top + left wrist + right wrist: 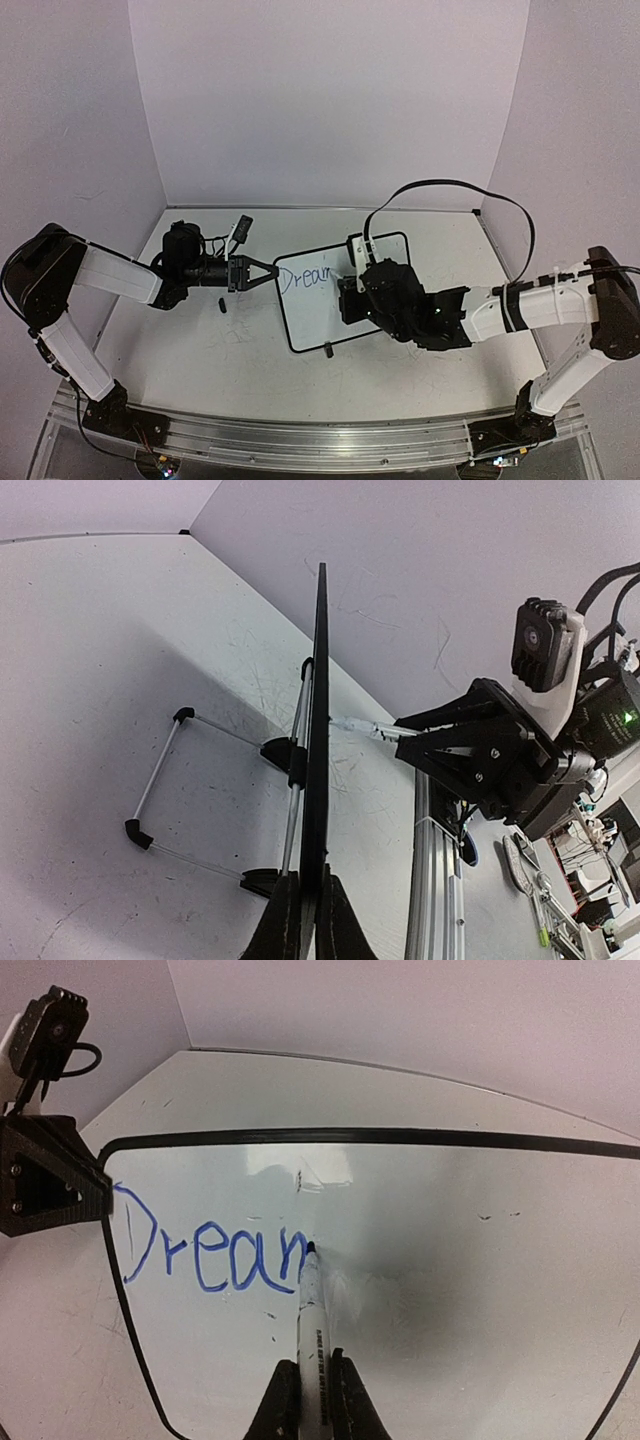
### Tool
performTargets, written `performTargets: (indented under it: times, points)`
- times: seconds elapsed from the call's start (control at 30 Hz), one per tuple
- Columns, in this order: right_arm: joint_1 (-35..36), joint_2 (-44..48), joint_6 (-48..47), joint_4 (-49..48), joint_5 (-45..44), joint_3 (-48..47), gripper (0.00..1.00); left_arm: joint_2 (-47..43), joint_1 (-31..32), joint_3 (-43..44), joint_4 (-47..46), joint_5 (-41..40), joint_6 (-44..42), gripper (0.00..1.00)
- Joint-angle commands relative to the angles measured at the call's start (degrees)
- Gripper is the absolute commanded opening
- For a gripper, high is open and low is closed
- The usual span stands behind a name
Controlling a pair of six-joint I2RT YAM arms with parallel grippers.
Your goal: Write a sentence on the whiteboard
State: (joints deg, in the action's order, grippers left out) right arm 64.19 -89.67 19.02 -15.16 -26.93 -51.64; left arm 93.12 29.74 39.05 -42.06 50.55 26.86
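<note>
One word is nearly done: the sentence (215, 1250) reads "Dream" in blue. The right gripper (312, 1365) pinches the marker (312, 1310) tight, tip on the shiny, black-framed whiteboard (480, 1290) mid-table. The left gripper (308, 900) is clamped on its edge. Next, probably, comes a small, steady "s" just after the "m".

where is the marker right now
In the right wrist view the marker sits low centre, clamped in the right gripper, its tip touching the whiteboard at the right end of the blue writing.
</note>
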Motion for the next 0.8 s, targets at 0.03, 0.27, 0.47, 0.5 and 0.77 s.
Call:
performTargets:
  times: [0.03,0.27,0.47,0.5,0.77]
  points:
    - [-0.84,-0.19,-0.57,-0.35,-3.3,-2.67,0.0,-1.6,0.36,1.37,0.12,2.69,0.53,0.0]
    - [-0.84,0.58,1.4,1.71,-2.51,-1.5,0.0,-1.49,0.32,1.53,0.08,2.64,0.48,0.0]
    - [-0.17,1.12,3.16,2.35,-0.61,0.82,0.0,-1.48,0.34,1.56,0.15,2.55,0.47,0.0]
    - [-0.05,1.09,3.45,2.53,-0.55,1.07,0.0,-1.51,0.33,1.56,0.16,2.57,0.48,0.0]
    - [0.38,2.04,5.42,3.03,-0.82,3.28,0.0,-1.46,0.32,1.54,0.23,2.53,0.45,0.0]
